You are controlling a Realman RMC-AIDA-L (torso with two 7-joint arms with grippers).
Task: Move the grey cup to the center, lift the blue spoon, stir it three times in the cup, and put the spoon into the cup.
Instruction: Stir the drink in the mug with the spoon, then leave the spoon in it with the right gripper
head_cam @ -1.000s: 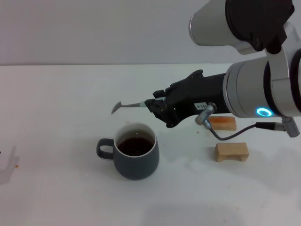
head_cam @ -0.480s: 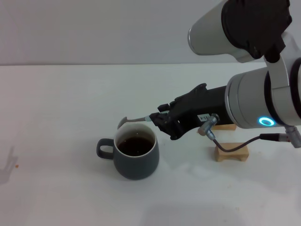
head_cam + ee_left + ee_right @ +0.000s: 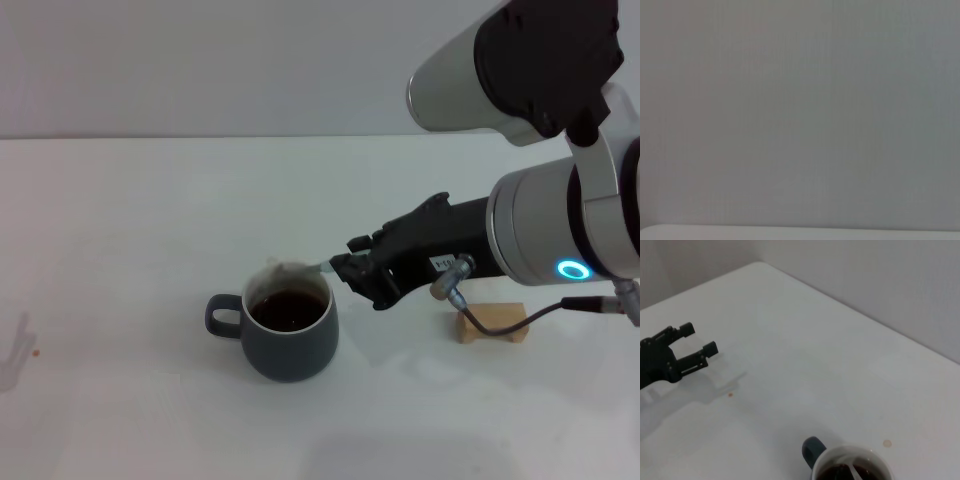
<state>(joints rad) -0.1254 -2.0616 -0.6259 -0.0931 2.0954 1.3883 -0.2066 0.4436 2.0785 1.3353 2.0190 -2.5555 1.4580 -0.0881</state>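
The grey cup (image 3: 290,335) stands on the white table near the middle, handle to the left, with dark brown liquid inside. My right gripper (image 3: 348,268) is just right of the cup's rim and is shut on the blue spoon (image 3: 300,268). The spoon's handle is mostly hidden in the fingers, and its metal bowl is at the cup's far rim, over the liquid. The right wrist view shows the cup (image 3: 812,450) and the spoon's stem (image 3: 856,472) inside it. My left gripper (image 3: 697,339) is open and empty, low over the table, far from the cup.
A wooden block (image 3: 492,322) lies right of the cup, under my right forearm. A small brown spot (image 3: 730,395) marks the table near the left gripper.
My right gripper has come down and slightly right with the spoon. The spoon's bowl dropped from above and behind the cup to the cup's rim. The cup has not moved.
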